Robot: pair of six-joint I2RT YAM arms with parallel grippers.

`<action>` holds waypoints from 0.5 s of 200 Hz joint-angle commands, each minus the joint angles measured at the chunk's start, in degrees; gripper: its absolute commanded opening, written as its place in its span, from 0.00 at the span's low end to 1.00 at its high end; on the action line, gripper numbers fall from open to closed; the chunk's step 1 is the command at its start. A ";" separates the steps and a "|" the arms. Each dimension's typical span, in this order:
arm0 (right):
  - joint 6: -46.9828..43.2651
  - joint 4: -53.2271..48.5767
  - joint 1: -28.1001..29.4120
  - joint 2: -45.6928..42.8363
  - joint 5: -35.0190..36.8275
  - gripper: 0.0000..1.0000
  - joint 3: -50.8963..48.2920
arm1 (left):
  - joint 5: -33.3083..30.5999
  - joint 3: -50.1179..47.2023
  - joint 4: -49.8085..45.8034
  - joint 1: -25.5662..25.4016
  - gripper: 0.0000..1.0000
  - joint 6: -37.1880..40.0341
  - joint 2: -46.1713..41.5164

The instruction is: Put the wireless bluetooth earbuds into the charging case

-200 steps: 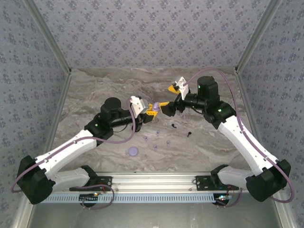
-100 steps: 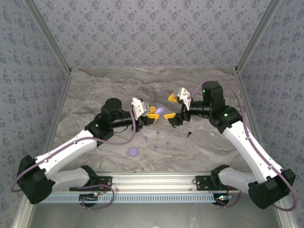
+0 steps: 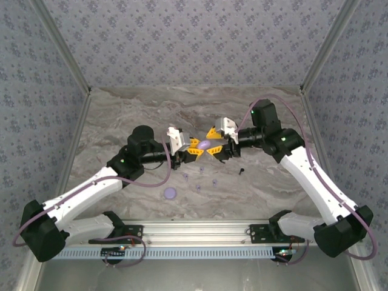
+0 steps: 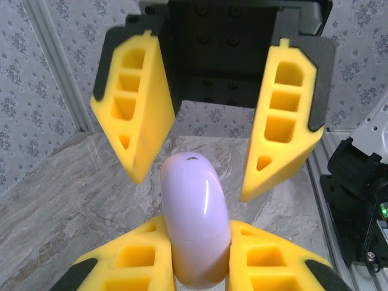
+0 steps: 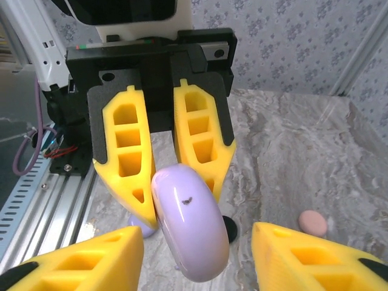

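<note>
From above and behind me, the top camera looks down on the table (image 3: 121,121); my two wrist cameras face each other, close, sharing the lavender charging case (image 4: 195,224)

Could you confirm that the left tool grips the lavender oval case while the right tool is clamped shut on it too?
Not quite: the right tool is not clamped on it. In the right wrist view its yellow fingers stand apart on either side of the lavender oval case, gaps showing. The left tool does grip the case.
</note>
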 commanded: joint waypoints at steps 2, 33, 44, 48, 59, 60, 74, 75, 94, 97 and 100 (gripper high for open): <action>-0.92 -3.36 0.68 0.89 -1.80 0.45 2.02 | 1.64 1.69 1.02 -0.26 0.00 0.44 -1.55; -1.13 -4.97 0.59 1.27 -1.67 0.26 3.12 | 1.33 1.62 1.02 -0.22 0.00 0.33 -1.60; -1.19 -5.28 0.46 1.02 -1.89 0.23 3.33 | 1.08 1.54 1.06 -0.27 0.00 0.16 -1.55; -1.14 -5.34 0.39 0.88 -1.96 0.22 3.41 | 0.98 1.58 1.04 -0.20 0.00 0.13 -1.55; -1.19 -5.37 0.37 0.62 -2.04 0.20 3.49 | 0.63 1.41 1.06 -0.24 0.08 0.06 -1.46; -1.23 -5.38 0.42 0.59 -2.06 0.20 3.54 | 0.62 1.41 1.06 -0.26 0.09 0.10 -1.50; -1.26 -5.55 0.36 0.23 -1.98 0.19 3.62 | 0.27 1.14 1.02 -0.25 0.19 0.06 -1.50; -1.27 -5.56 0.37 0.18 -1.98 0.19 3.65 | 0.22 1.14 1.04 -0.26 0.20 0.10 -1.48; -1.27 -5.56 0.31 -0.22 -2.10 0.19 3.69 | -0.33 0.58 1.14 -0.26 0.26 0.06 -1.29; -1.16 -5.41 0.32 -0.29 -2.25 0.19 3.74 | -0.40 0.61 1.08 -0.27 0.27 0.04 -1.28; -1.18 -5.39 0.29 -0.31 -2.33 0.19 3.78 | -0.48 0.57 1.19 -0.26 0.27 0.08 -1.28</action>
